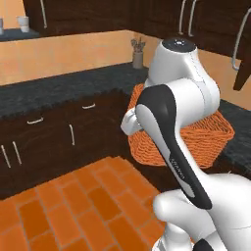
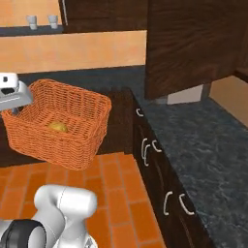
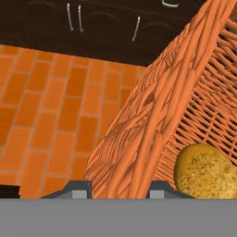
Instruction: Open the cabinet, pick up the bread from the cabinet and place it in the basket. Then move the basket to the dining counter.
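Now claw (image 3: 118, 185) grips basket (image 2: 72, 121) rim, bread (image 3: 206, 172) inside

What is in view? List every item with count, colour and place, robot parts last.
basket: one, orange wicker, held above the brick floor off the worktop's edge
bread: one, yellow-orange, inside the basket
cabinet: dark brown, on the wall, one door swung open
worktop: black veined, along the walls
low drawers: dark brown, silver handles, under the worktop
utensil jar: one, grey, back of the worktop
cups: two, white, on a high shelf
floor: orange brick
gripper: one, shut on the basket wall
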Motion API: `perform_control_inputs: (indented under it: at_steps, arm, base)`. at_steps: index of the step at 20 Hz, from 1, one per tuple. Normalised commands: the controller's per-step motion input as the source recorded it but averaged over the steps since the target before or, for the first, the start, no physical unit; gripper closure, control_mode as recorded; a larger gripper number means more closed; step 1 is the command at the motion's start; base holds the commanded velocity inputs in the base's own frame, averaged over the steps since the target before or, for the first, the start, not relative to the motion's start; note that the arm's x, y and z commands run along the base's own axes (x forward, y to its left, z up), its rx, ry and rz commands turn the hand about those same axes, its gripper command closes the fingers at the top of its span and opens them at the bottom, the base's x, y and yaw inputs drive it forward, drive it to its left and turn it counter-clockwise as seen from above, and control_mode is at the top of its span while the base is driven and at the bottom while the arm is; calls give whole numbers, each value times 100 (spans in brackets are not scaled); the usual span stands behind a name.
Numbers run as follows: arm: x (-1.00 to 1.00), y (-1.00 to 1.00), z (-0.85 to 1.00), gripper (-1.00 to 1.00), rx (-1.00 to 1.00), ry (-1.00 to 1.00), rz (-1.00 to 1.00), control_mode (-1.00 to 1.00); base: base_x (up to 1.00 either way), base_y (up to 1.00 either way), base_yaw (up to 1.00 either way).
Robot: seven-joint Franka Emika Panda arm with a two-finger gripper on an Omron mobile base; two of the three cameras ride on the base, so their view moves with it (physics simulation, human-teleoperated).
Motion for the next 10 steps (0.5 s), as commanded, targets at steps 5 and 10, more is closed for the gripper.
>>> perform_control_inputs:
  at_steps: [5, 10]
  arm:
    - [0, 0, 0, 100, 0, 0, 0, 100]
    - [0, 0, 0, 100, 0, 0, 0, 100]
  base:
    - [0, 0, 100]
    - [0, 0, 99]
